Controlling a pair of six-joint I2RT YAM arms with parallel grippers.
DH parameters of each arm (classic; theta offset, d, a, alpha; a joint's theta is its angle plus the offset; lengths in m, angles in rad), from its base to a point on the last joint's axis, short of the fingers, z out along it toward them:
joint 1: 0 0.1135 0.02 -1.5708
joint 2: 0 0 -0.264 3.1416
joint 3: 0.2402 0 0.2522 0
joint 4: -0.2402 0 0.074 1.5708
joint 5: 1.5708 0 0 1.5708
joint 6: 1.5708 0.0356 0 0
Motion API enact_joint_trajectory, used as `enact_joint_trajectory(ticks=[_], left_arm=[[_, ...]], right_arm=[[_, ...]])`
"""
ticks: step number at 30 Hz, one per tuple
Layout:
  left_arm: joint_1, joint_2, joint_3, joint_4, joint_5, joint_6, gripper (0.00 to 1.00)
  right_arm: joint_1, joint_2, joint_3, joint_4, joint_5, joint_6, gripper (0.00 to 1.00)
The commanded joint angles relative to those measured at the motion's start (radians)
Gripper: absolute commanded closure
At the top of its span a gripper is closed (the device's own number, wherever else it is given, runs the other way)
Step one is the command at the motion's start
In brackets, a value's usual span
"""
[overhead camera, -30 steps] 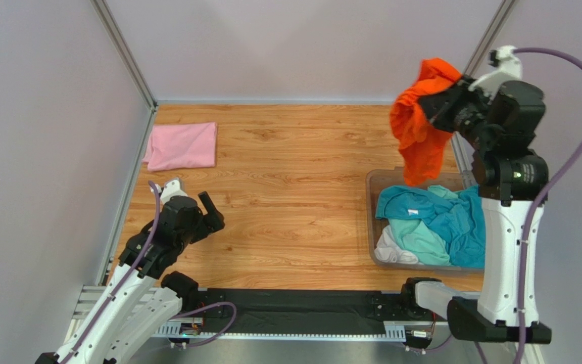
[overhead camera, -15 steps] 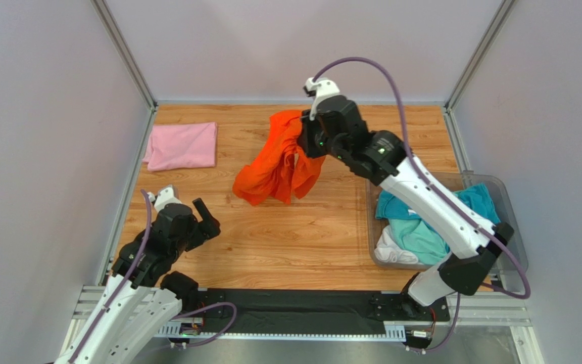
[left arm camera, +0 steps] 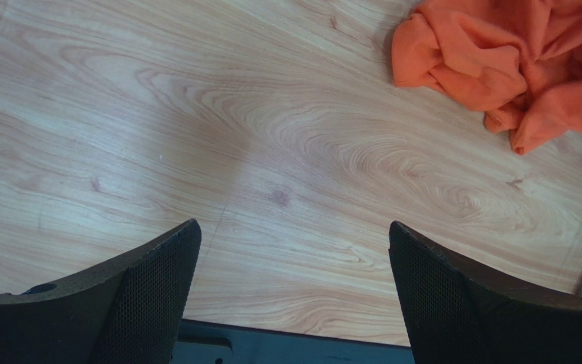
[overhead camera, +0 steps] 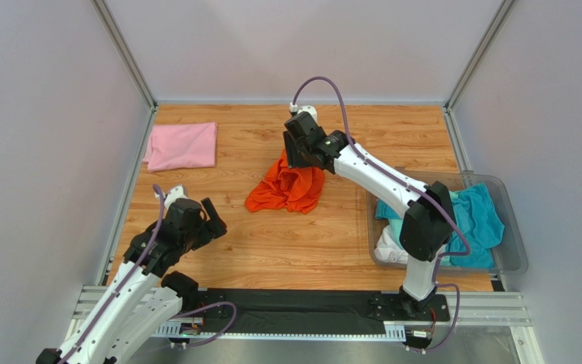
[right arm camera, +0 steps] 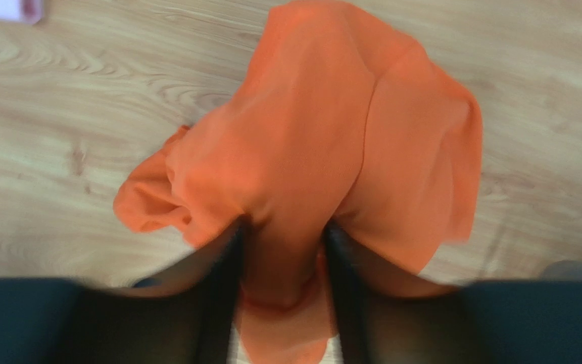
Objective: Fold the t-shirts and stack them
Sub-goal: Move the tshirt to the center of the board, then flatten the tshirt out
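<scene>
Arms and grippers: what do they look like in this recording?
The left arm and right arm each have white links, black joints and a loose purple cable running to the wrist. The left gripper and right gripper are black; the left's broad, tapering fingers show a fine mesh texture.

A wood-grain tabletop (overhead camera: pixel 271 235) fills the middle. Plain pale grey walls (overhead camera: pixel 294 45) close it in at nine, twelve and three o'clock, metal posts (overhead camera: pixel 123 53) at eleven and one. Soft, even light.
</scene>
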Motion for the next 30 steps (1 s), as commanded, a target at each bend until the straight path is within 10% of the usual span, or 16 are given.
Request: enact_joint_trajectory(ticks=[1,3,5,19,30], left_arm=[[-0.001,0.072,-0.022,0.114,0.07,0.016,0.0],[-0.001,0.13,-0.028,0.18,0.099,0.027,0.0],[-0.001,0.171,-0.031,0.258,0.113,0.048,0.0],[0.008,0.734,0.119,0.563,0.125,0.168,0.02],[0.042,1.04,0.254,0.648,0.237,0.199,0.43]], right_arm=[[-0.041,0.053,0.013,0.042,0.025,0.023,0.4],[-0.048,0.064,0.033,0.022,0.031,0.005,0.08],[-0.048,0.049,0.042,0.014,0.045,-0.004,0.0],[-0.053,-0.188,-0.332,0.109,-0.013,-0.021,0.0],[-0.062,-0.053,-0.315,0.149,-0.031,-0.026,0.15]])
